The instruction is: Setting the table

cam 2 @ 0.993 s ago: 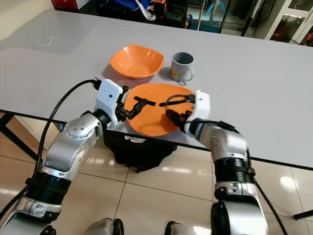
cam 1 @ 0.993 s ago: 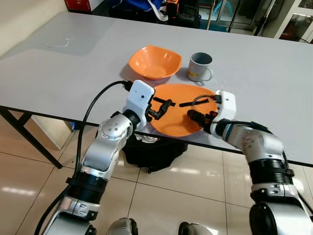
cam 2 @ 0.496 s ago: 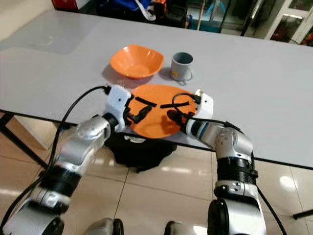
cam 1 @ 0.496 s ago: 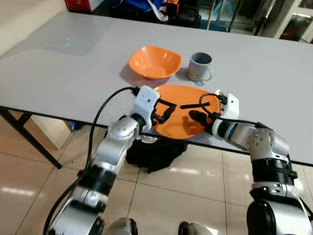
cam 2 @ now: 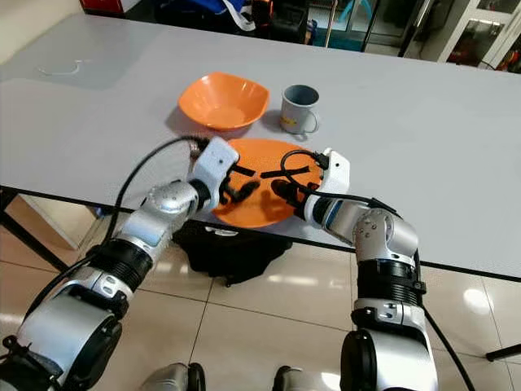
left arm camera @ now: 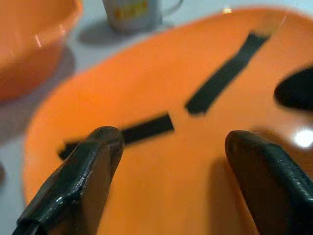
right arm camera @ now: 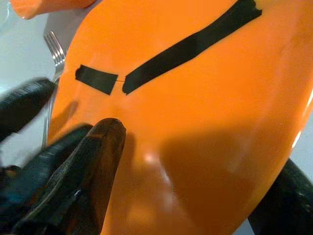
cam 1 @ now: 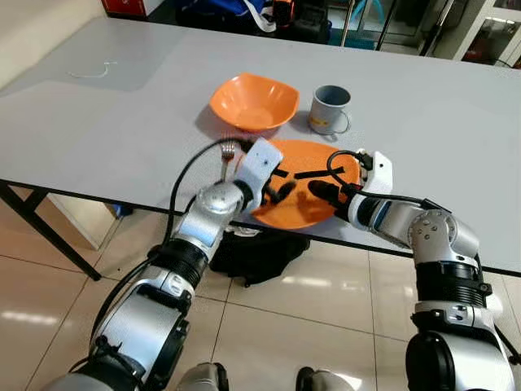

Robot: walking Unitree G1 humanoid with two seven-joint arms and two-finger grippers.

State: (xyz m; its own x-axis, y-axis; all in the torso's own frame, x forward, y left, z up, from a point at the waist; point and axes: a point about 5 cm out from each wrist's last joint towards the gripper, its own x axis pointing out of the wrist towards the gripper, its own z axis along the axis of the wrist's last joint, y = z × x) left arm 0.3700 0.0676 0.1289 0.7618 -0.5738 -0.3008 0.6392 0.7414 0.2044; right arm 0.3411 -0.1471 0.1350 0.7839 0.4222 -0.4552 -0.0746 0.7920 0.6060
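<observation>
Since the earlier frame your left gripper (cam 1: 277, 184) has slid inward over the orange plate (cam 1: 313, 213) at frame centre, uncovering a fork (cam 1: 227, 155) beside its left rim, while your left gripper hovers spread apart, grasping nothing, and your right gripper holds the plate's rim, presumably to reposition that overhanging plate.

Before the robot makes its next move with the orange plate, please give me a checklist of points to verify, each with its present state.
1. Left gripper open over the orange plate: ok.
2. Right gripper holding the rim at the plate's other side: ok.
3. Plate fully on the table: not ok, its near edge overhangs.
4. Fork beside the plate: ok, close behind the left gripper.
5. Bowl and mug stand apart from the plate: ok.
</observation>
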